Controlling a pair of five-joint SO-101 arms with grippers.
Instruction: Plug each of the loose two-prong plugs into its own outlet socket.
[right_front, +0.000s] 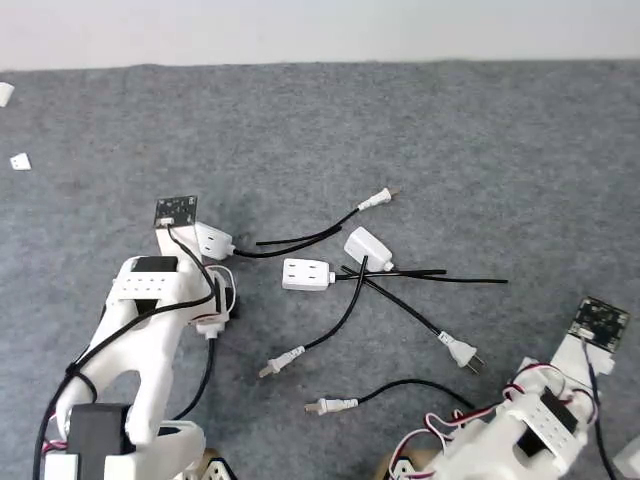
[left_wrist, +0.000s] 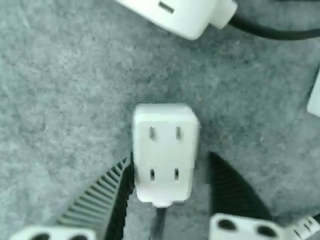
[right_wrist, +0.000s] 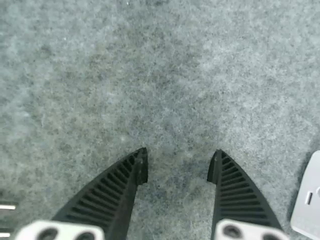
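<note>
**Left claw straddles a socket block while four plugs lie loose**

At the left of the grey carpeted table (right_front: 90, 130), the left arm (right_front: 140, 330) bends over the first socket block (right_front: 213, 240). The left claw (left_wrist: 169, 157) is spread around this block. One finger (left_wrist: 117, 182) touches its side, and the other stands just off the opposite side with a strip of carpet between. The block lies face up with four slots showing, and its black cord leaves the end that sits between the fingers.

Further right, the second socket block (right_front: 307, 273) lies flat near the middle, with its cord running off to the right. The third socket block (right_front: 367, 247) sits just beside it at a tilt.

Above these two, the upper plug (right_front: 377, 200) ends a cord that leads back toward another block just beyond the left claw. Below them lies the middle plug (right_front: 283, 360), its cord climbing toward the third block. The lowest plug (right_front: 330, 405) is nearer the front edge. The right-hand plug (right_front: 460, 350) points its prongs down and to the right. All four plugs lie apart from every socket.

In the lower right corner is the right arm (right_front: 540, 420). The right claw (right_wrist: 180, 152) is spread open above bare carpet and grips nothing. A pale flat piece (right_wrist: 307, 200) shows near it, and what it is cannot be told.
</note>
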